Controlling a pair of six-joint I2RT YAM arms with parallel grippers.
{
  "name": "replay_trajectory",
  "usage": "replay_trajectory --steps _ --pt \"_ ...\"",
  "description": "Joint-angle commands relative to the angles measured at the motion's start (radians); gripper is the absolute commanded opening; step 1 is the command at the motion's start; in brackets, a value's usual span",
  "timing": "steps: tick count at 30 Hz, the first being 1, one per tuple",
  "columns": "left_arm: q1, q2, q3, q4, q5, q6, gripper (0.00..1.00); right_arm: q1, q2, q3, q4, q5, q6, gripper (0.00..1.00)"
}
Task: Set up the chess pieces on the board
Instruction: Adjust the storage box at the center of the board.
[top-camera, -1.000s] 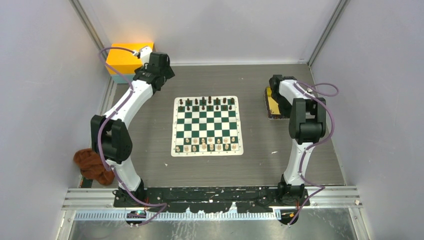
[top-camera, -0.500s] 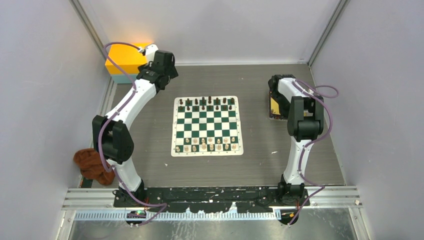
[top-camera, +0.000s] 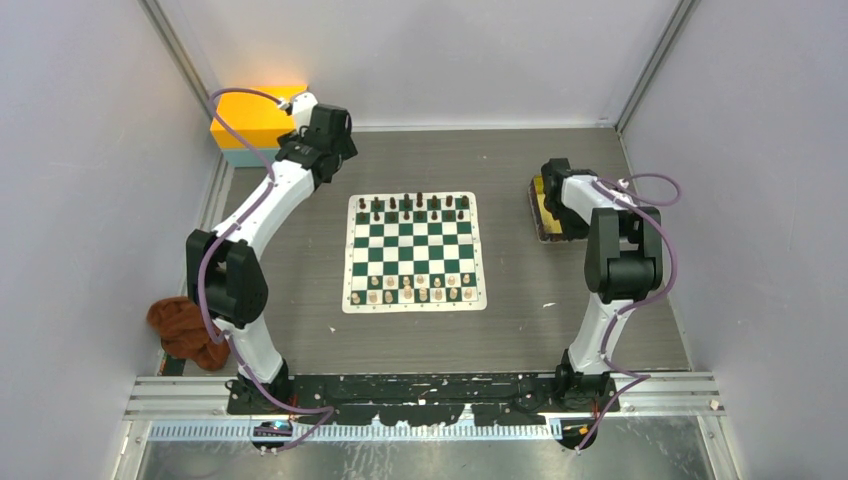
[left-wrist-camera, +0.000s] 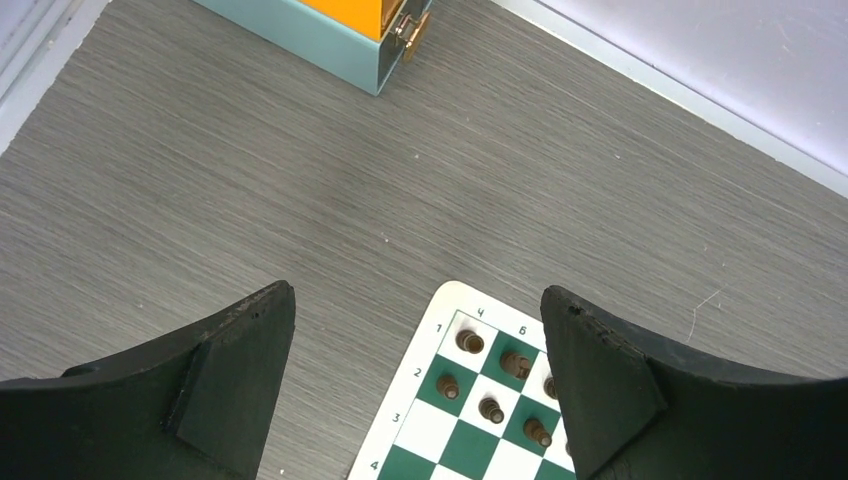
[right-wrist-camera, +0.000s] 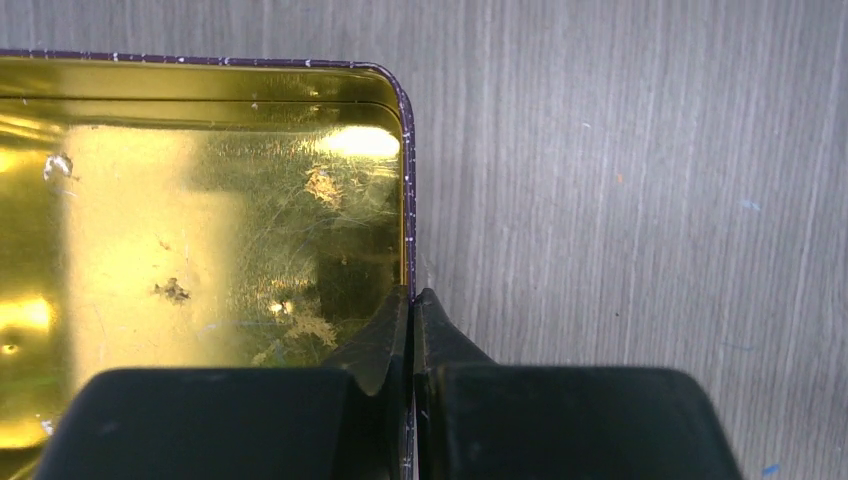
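On the surface (top-camera: 520, 320) the board (top-camera: 411, 250) lies midway between the arms. Our main worry is the tray (right-wrist-camera: 180, 200), to the right of the board and well apart from it. The right end effector (right-wrist-camera: 410, 300) is clamped on its thin rim, one finger inside and one outside. We judge that a lift or drag from so narrow a hold could let the wall slip free, or swing the tray into the standing rows: dark pieces (left-wrist-camera: 490, 410) along the far side, pale pieces (top-camera: 422, 295) along the near side. We cannot tell from above whether any square lacks its piece. A second risk sits near the board's far left corner, where the left end effector (left-wrist-camera: 417, 295) hangs with its fingers wide apart; a careless descent could topple the nearest dark pieces. The box (top-camera: 250, 120), orange over teal, is latched, so its contents are hidden. The part of the tray we see holds no pieces, only smears.
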Motion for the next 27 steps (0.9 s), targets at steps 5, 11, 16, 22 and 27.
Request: replay_trajectory --steps 5,11,16,22,27 --pt "0.001 0.005 -0.015 0.09 -0.012 -0.037 0.93 -0.004 -0.072 -0.076 0.289 -0.016 -0.268 0.0" --pt "0.008 0.018 -0.014 0.103 0.004 -0.05 0.93 -0.004 -0.031 0.035 0.221 0.0 -0.352 0.0" --pt "0.014 0.026 -0.011 0.109 0.012 -0.054 0.93 -0.004 -0.003 0.105 0.171 0.035 -0.383 0.09" --pt "0.015 0.038 0.003 0.102 0.017 -0.053 0.93 -0.005 0.036 0.147 0.084 0.026 -0.268 0.01" --pt "0.015 0.05 0.019 0.091 0.019 -0.042 0.93 -0.005 0.092 0.2 -0.022 -0.009 -0.086 0.0"
